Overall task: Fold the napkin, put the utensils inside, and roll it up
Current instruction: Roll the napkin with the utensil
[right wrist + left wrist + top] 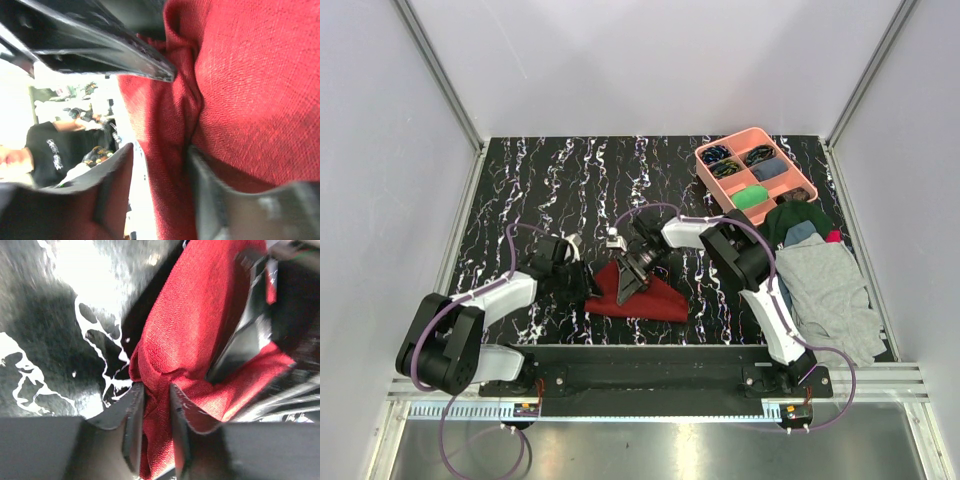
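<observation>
Now: left fingers point(131, 432) pinch napkin point(200, 325) fold; right fingers point(112, 197) spread, cloth slack between them, bunched on tabletop point(50, 340). Risk: lone left pull drags napkin, undoes fold, or cloth slips free.

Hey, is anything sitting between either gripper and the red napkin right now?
Nothing visible does. The left gripper pinches a fold of the napkin directly, and the right gripper has its fingers on either side of the same cloth.
</observation>
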You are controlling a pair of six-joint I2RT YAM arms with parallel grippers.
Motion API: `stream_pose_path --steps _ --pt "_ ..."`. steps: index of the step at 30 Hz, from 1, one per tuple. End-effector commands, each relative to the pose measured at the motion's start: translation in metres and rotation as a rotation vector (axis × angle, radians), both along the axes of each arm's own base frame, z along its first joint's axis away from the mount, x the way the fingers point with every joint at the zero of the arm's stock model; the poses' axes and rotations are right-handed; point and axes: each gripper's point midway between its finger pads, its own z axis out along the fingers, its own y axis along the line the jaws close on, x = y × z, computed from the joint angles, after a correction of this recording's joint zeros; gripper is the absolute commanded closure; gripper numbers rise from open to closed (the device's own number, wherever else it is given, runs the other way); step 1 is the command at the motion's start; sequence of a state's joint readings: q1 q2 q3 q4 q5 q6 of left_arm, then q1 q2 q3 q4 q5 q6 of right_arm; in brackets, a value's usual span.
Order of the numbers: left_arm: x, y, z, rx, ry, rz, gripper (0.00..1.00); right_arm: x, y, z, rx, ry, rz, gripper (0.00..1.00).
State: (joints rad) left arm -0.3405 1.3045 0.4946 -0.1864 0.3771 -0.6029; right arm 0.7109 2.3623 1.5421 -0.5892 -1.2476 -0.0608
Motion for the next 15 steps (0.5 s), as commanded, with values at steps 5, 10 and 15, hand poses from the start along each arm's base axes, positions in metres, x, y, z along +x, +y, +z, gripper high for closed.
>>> stream_pose_path --steps 5,10,15 --pt "-0.028 0.005 -0.022 0.03 0.111 -0.029 0.8 0.061 0.005 0.05 -0.023 -0.474 -0.124 0.19" --pt "-0.028 0.006 -0.028 0.04 0.115 -0.03 0.82 0.063 -0.009 0.077 -0.039 -0.765 -0.233 0.03" --pt "-0.027 0.006 -0.029 0.042 0.12 -0.031 0.83 0.034 -0.021 0.07 -0.128 -1.194 -0.2 0.0"
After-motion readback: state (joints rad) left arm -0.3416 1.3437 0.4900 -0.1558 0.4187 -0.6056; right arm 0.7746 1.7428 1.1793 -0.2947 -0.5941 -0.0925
